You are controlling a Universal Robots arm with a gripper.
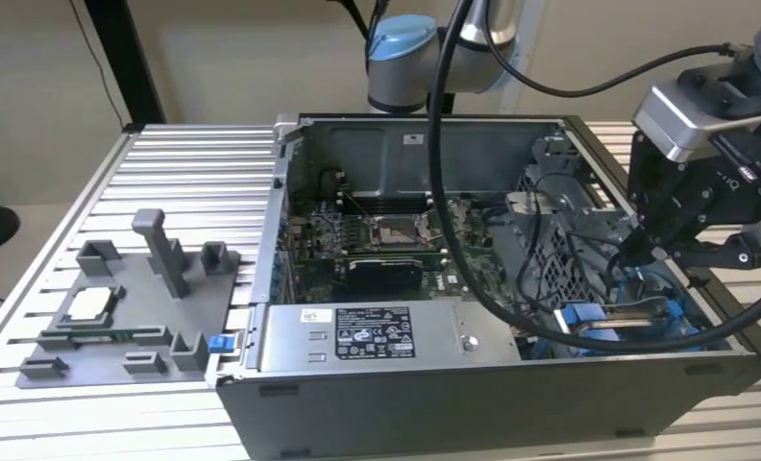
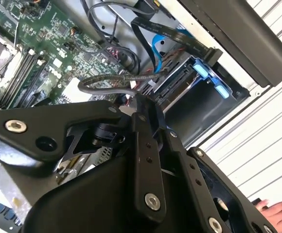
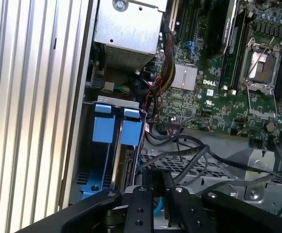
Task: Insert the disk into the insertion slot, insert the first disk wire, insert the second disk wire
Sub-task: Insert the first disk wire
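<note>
Here, grey insertion slot (image 3: 115,101), blue rails (image 3: 104,129).

**Readable text: DELL, on the motherboard**

Exterior view: the black sticker (image 1: 374,332) on the power supply (image 1: 473,336) is packed with white print and symbols, but I can't resolve a word of it. Same goes for the small white tag (image 1: 413,138) on the back wall of the case (image 1: 361,158). First wrist view: the motherboard (image 3: 199,111) has other white silkscreen marks, too fine for me to read.
</note>
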